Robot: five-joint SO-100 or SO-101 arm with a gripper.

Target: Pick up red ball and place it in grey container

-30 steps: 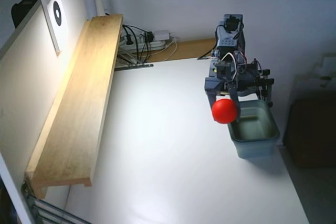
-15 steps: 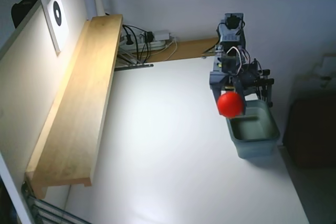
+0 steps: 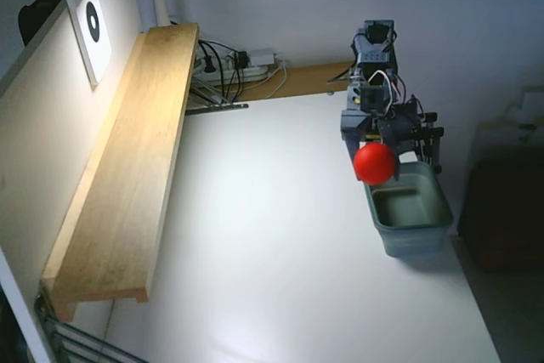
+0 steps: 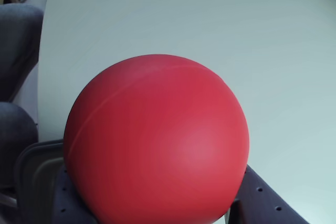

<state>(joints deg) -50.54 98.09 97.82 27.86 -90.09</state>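
The red ball (image 3: 374, 162) hangs in the air, held by my gripper (image 3: 375, 157), which is shut on it. It sits just above and beside the far left corner of the grey container (image 3: 410, 238), a rectangular tub on the white table at the right. In the wrist view the red ball (image 4: 156, 139) fills most of the picture, resting between dark fingers (image 4: 262, 203) at the bottom. The container's dark rim (image 4: 29, 158) shows at the lower left there. The container's inside looks empty in the fixed view.
A long wooden shelf (image 3: 127, 167) runs along the left wall. Cables and a power strip (image 3: 238, 64) lie at the back of the white table (image 3: 255, 244). The arm's base (image 3: 374, 48) stands at the back right. A dark box (image 3: 501, 210) sits off the table's right edge.
The gripper has carried the ball up and to the right, staying close to the container's far left corner. The grip on the ball stays shut.
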